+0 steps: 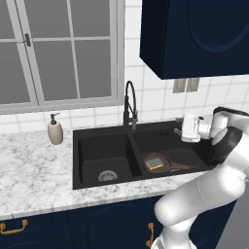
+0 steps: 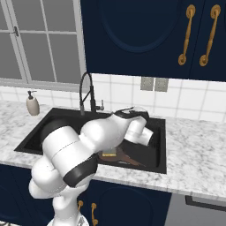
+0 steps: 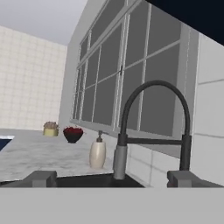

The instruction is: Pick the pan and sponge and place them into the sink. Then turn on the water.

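Observation:
The dark reddish-brown pan (image 1: pixel 168 163) lies in the right basin of the black sink (image 1: pixel 97 148), its long handle pointing right. In the pan rests the small yellow sponge (image 1: pixel 155 163) with its grey-blue face up. In the right base view my arm hides part of the pan (image 2: pixel 126 158), and only an edge of the sponge (image 2: pixel 108 154) shows. My gripper (image 1: pixel 178 131) hovers above the right basin, right of the black faucet (image 1: pixel 129 104), and points toward it. In the hand view the gripper (image 3: pixel 112 178) is open with nothing between its fingertips (image 3: pixel 41 178), and the faucet (image 3: pixel 153 131) is straight ahead.
A beige soap dispenser (image 1: pixel 55 130) stands on the marble counter (image 1: pixel 34 165) left of the sink. A dark bowl of red fruit (image 3: pixel 73 134) and a small yellow pot (image 3: pixel 51 129) sit farther along the counter. A window runs behind the sink, and navy cabinets hang above on the right.

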Controlling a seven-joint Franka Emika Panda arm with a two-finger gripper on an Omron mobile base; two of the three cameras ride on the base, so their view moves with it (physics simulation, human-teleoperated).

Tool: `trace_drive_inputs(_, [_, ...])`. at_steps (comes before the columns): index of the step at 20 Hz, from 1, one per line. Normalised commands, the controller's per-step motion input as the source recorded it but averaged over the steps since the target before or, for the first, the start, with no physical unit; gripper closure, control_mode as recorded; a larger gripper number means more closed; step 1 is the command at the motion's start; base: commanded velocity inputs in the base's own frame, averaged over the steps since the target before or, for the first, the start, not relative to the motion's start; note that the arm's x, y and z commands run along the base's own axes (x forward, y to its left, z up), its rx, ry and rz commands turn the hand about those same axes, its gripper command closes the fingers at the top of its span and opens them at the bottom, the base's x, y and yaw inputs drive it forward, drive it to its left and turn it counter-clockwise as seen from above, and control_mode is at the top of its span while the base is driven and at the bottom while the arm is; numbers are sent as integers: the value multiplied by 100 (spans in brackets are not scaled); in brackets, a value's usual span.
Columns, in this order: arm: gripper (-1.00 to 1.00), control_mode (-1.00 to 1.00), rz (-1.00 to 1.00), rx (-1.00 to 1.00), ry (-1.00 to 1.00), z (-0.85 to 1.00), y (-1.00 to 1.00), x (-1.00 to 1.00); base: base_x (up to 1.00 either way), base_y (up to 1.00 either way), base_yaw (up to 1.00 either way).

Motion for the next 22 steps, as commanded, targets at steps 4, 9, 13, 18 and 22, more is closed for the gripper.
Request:
trace_drive_inputs(4, [-100, -100, 0, 0, -4, 3, 39, 22, 0, 0, 0])
trace_drive_inputs(9, [-100, -100, 0, 0, 1, 6, 45, 43, 0, 0, 0])
trace_drive_inputs(13, [-100, -100, 0, 0, 3, 4, 22, 42, 0, 0, 0])
trace_drive_inputs(18, [-100, -100, 0, 0, 2, 2, 17, 20, 0, 0, 0])
trace_drive_inputs(22, [-100, -100, 0, 0, 3, 0, 3, 5, 0, 0, 0])
